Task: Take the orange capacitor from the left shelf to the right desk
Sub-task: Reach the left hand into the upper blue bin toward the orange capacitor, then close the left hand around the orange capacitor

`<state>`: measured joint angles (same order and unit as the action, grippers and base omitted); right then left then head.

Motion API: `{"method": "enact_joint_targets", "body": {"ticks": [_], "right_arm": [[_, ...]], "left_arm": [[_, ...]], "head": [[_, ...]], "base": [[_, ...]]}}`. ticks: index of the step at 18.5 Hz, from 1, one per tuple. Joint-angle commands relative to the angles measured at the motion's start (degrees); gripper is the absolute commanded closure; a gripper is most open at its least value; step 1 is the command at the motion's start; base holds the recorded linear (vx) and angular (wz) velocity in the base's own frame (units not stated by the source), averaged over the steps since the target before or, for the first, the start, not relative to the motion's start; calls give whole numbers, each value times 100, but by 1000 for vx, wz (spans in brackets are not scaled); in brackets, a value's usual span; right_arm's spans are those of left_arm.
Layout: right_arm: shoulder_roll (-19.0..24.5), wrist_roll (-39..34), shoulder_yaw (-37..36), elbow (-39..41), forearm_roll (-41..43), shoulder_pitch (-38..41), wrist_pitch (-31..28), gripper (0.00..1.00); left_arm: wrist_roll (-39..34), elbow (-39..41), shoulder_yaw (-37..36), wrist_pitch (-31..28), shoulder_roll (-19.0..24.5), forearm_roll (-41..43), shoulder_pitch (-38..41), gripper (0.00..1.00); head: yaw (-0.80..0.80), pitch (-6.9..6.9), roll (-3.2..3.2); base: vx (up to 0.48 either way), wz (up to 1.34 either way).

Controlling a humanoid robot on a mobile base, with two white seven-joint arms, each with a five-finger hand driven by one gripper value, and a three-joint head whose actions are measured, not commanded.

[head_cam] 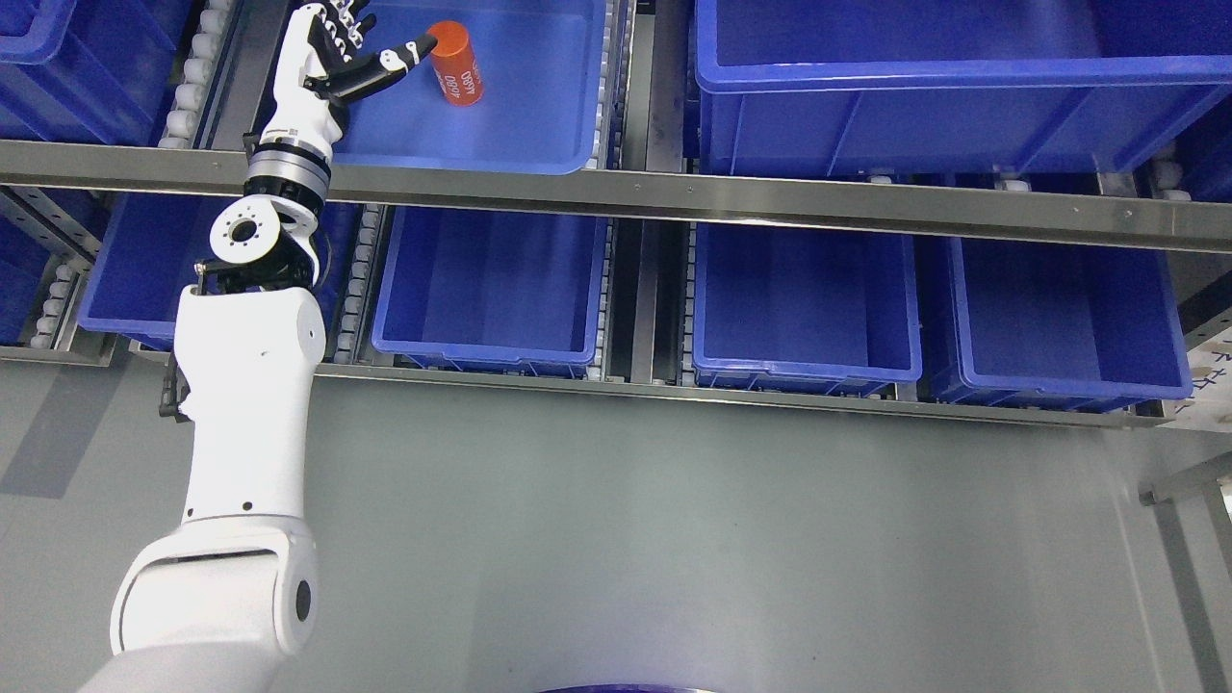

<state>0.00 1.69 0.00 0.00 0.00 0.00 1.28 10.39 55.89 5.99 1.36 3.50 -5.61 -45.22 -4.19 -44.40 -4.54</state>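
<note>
a steel rack (pixel 674 197) carries rows of blue bins (pixel 804 298) between roller tracks (pixel 606 289). below its front edge lies smooth grey floor (pixel 674 539), carrying soft glare.

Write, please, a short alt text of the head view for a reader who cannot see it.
The robot's left hand, fingers spread, reaches into a blue bin on the upper shelf, its thumb tip at the top of an orange capacitor standing there. Other blue bins fill the shelves; the lower row looks empty.
</note>
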Motion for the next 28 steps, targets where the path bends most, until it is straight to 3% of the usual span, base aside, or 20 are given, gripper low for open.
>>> {"method": "enact_joint_targets", "body": {"ticks": [1,5,13,17,22,24,27,28], "right_arm": [[-100,-2,-70,100,-26,114,13,0],[-100,-2,-70,100,-26,114,13,0],[-100,-2,-70,100,-26,114,13,0],[-100,-2,-70,100,-26,114,13,0],[-100,-2,-70,100,-26,114,13,0],[-100,-2,-70,100,-26,114,13,0],[-100,-2,-70,100,-26,114,13,0],[-100,-2,-70,100,-26,114,13,0]], "left_arm": [[42,-1704,-265,-4,116,34,-497,0],[515,-1599,-546,57,64,25,-348,0],[726,-1229,-564,49,222,69,5,0],[921,-1247,-599,31,178,227,-13,6],[1481,-1238,-512,232,169,210,13,33],[1606,-1229,-485,732,117,201,74,51],[1868,-1220,-126,1436,-94,166,233,87],[2026,-1220,-20,1463,-147,166,242,93]], "head": [[0,0,0],[0,0,0],[0,0,0],[0,0,0],[0,0,0],[0,0,0],[0,0,0],[0,0,0]], "base": [[52,6],[58,-13],[72,7],[95,13],[92,49],[80,88],[68,101],[46,20]]}}
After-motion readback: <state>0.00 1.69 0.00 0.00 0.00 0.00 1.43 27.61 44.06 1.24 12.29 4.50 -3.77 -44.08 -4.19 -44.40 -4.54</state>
